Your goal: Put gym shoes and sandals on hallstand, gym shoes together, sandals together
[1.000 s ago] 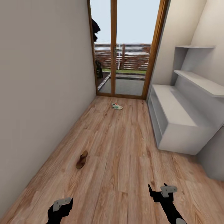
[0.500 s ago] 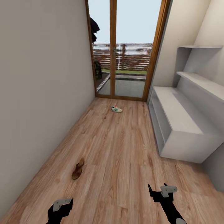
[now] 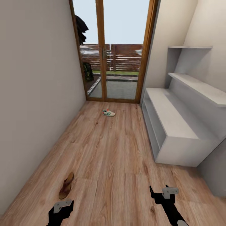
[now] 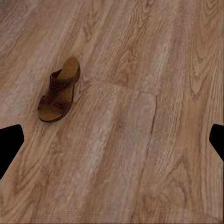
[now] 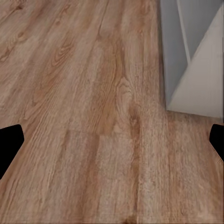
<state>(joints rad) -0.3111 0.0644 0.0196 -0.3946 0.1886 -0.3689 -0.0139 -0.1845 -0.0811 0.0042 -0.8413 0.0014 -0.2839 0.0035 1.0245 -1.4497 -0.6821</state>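
Sandal (image 3: 66, 185): one dark brown slip-on lies on the corridor floor (image 3: 113, 150), close to the left wall and just ahead of the left hand (image 3: 61, 208). Its long axis runs roughly along the corridor, tilted slightly; which end is heel and which toe I cannot tell in the head view. In the left wrist view the same sandal (image 4: 59, 95) sits ahead of the fingers and off to one side, tan footbed up, wide strap across the middle, not between the fingers.

Gym shoe (image 3: 109, 113): one cream sneaker with green stripes lies far down the corridor near the glass door (image 3: 113, 62), well apart from both hands.

Hallstand (image 3: 175, 125): along the right wall, flat top and staggered shelves bare of shoes, low bays open toward the corridor. Its near corner (image 5: 191, 60) shows in the right wrist view.

Hands: the left hand is released, fingers spread wide with nothing between them. The right hand (image 3: 161, 193) is also spread and carries nothing, hovering over bare planks.

Judgement: the left arm is clearly nearer the sandal, the right arm nearer the rack. The coming move likely is to drive on forward down the corridor, past the sandal, with both arms held still.
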